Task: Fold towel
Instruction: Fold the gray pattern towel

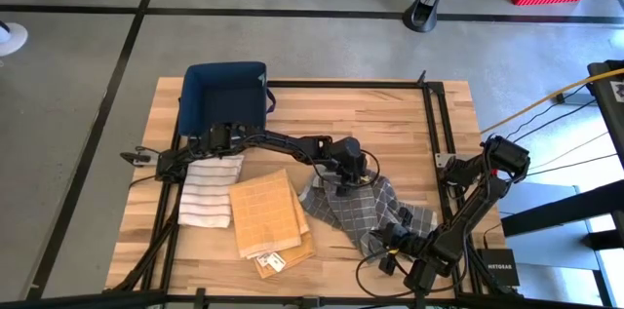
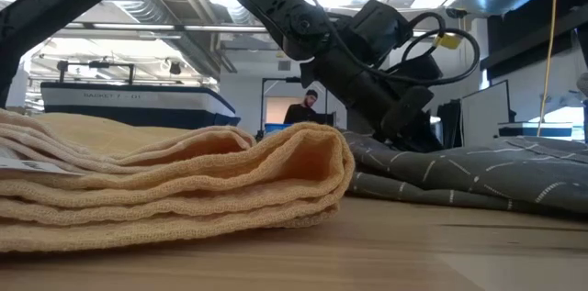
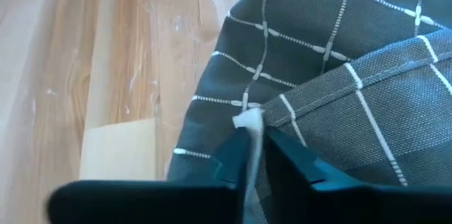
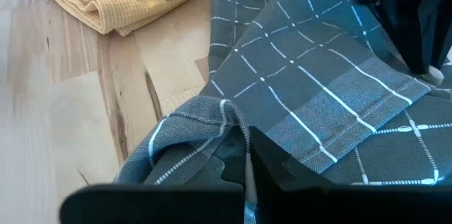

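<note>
While both pincers pinched the grey checked towel [image 1: 363, 213], it lay crumpled on the wooden surface [image 1: 390, 124].

The left pincer [image 3: 253, 155] was closed on a towel edge with a small white tag at the 11 o'clock side of the cloth; the right pincer [image 4: 244, 164] was closed on a bunched corner at 5 o'clock. At 9 o'clock of it lay the folded yellow towels [image 1: 268, 213].

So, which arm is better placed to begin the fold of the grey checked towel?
The left arm. Its gripper has its jaws closed on a corner of the grey checked towel near the table's middle, with bare wood beside it. The right gripper pinches an edge near the table's front rim.
</note>
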You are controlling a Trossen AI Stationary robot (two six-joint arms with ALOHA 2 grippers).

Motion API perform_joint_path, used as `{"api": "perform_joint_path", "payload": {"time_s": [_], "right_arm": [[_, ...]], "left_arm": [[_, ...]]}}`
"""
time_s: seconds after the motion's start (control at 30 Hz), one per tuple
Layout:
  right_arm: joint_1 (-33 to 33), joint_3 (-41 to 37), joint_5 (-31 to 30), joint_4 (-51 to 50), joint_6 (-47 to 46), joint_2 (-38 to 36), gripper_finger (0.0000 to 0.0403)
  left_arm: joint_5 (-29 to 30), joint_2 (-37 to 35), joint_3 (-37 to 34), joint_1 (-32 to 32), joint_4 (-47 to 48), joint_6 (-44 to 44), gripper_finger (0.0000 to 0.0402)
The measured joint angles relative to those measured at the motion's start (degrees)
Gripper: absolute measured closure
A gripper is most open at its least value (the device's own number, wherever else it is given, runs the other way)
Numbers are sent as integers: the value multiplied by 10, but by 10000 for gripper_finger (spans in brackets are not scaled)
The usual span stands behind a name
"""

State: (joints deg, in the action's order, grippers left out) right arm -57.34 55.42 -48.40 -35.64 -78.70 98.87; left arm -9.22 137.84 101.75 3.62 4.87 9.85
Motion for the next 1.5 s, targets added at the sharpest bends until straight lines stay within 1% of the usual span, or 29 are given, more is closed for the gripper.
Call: {"api": "perform_joint_path", "payload": {"time_s": [0.07,0.1,0.2,0.27,0.4,0.6,0.7,0.77,0.87,0.93,1.0,1.13,1.27,1.37,1.5], "right_arm": [[0,0,0,0,2,0,397],[0,0,0,0,8,0,397],[0,0,-1,1,9,0,397],[0,0,-5,1,8,0,397],[0,20,-16,-23,10,-1,397],[0,66,-44,-129,9,-22,397],[0,87,-62,-185,9,-46,397],[0,102,-82,-229,1,-70,397],[0,128,-109,-284,-8,-109,397],[0,146,-120,-319,-3,-137,397],[0,163,-135,-350,5,-165,397],[1,195,-163,-424,26,-220,397],[5,225,-202,-500,28,-278,397],[5,246,-229,-519,64,-321,397],[5,269,-259,-519,125,-379,397]], "left_arm": [[1,0,0,0,-1,7,385],[2,0,0,0,0,11,393],[21,-11,0,-2,20,11,393],[48,-32,0,-5,54,16,393],[99,-101,0,-18,111,34,399],[173,-216,1,-54,175,52,400],[234,-277,1,-77,225,60,398],[297,-314,1,-95,266,72,399],[407,-373,0,-124,319,85,399],[453,-410,0,-135,339,85,397],[471,-442,0,-142,361,69,396],[486,-494,0,-140,385,42,400],[532,-535,0,-125,379,37,396],[551,-552,0,-106,380,38,397],[552,-571,0,-71,374,38,399]]}}
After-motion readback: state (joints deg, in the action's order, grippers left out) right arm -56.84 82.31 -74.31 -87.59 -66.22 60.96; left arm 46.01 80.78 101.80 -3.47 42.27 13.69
